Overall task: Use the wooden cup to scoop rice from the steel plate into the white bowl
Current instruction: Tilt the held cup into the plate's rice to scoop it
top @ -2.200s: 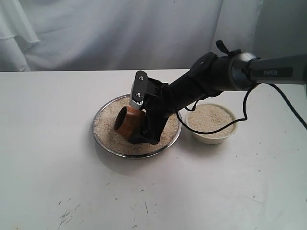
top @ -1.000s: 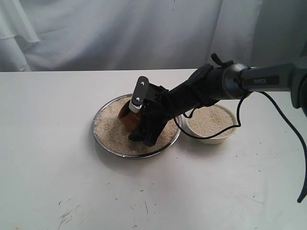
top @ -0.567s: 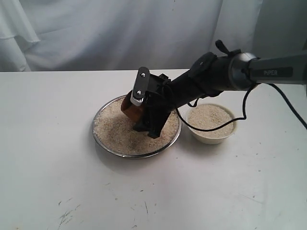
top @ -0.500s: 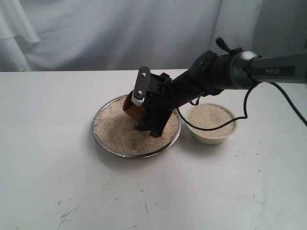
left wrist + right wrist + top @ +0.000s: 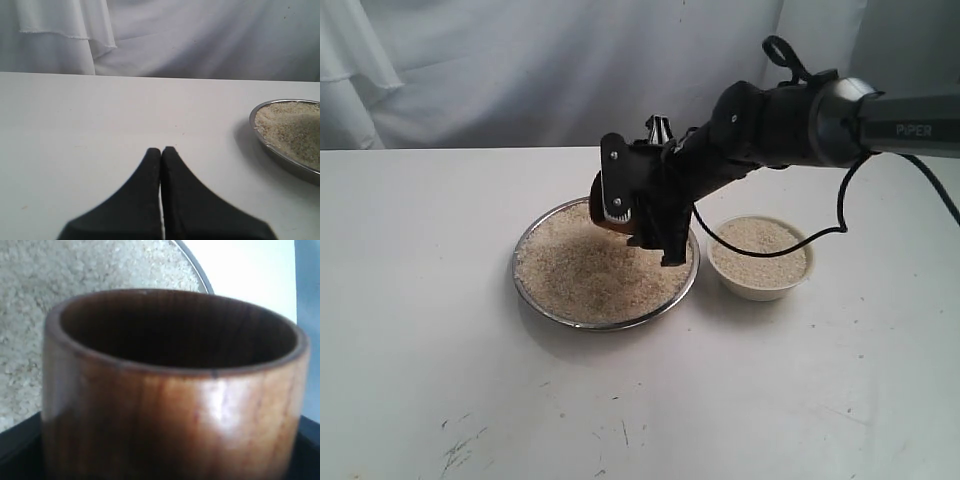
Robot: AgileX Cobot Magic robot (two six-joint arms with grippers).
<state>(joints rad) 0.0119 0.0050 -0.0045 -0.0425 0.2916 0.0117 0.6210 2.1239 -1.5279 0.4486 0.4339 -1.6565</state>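
Note:
My right gripper is shut on the wooden cup, holding it in the air over the back part of the steel plate. Up close the wooden cup stands upright with a dark inside, and I cannot tell if grains lie in it. Black fingers flank it. Rice fills the plate. The white bowl sits to the plate's right, holding rice. My left gripper is shut and empty, well above bare table, with the steel plate and its rice off to one side.
The white table carries small dark scuffs near its front edge. A pale curtain hangs behind it. A black cable loops from the right arm down over the bowl.
The right gripper has lifted the cup out of the rice, turned it upright and carried it up and toward the plate's back right. The left gripper shows no earlier frame.

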